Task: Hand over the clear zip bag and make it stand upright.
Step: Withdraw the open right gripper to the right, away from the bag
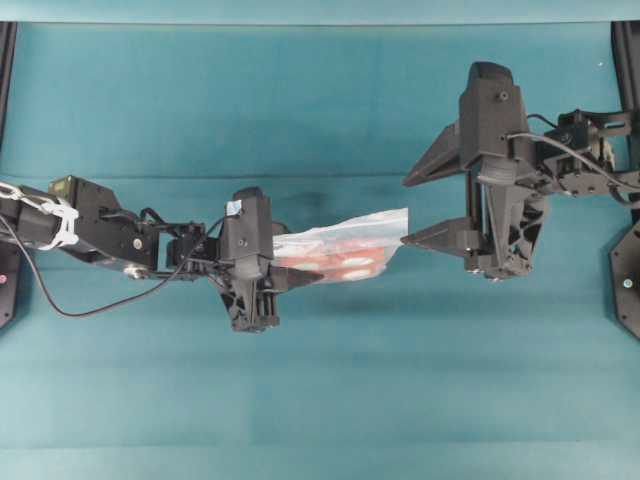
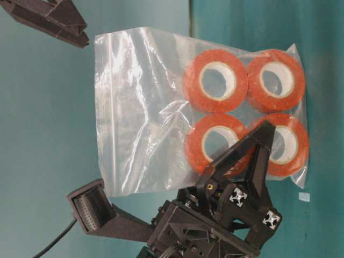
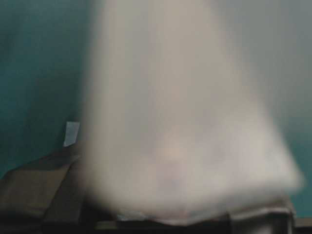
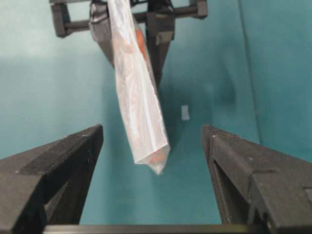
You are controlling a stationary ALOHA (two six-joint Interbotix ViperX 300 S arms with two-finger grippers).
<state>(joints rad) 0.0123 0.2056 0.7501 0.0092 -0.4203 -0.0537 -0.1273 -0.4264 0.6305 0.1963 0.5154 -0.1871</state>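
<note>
Left pincer [image 1: 300, 278] clamps the clear zip bag [image 1: 345, 250] in mid-air above the worktop [image 1: 320, 400]; right pincer [image 1: 418, 208] gapes wide at its free end. Risk — you close off-centre, thin film slips, bag drops w/ rolls.

Teal table [image 1: 300, 400], small tape scrap [image 4: 185, 112]

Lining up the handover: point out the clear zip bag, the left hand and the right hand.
clear zip bag [image 1: 350, 245]: overhead view, bag's middle.
left hand [image 1: 290, 272]: overhead view, between fingertips.
right hand [image 4: 152, 146]: right wrist view, between open fingers.
</note>
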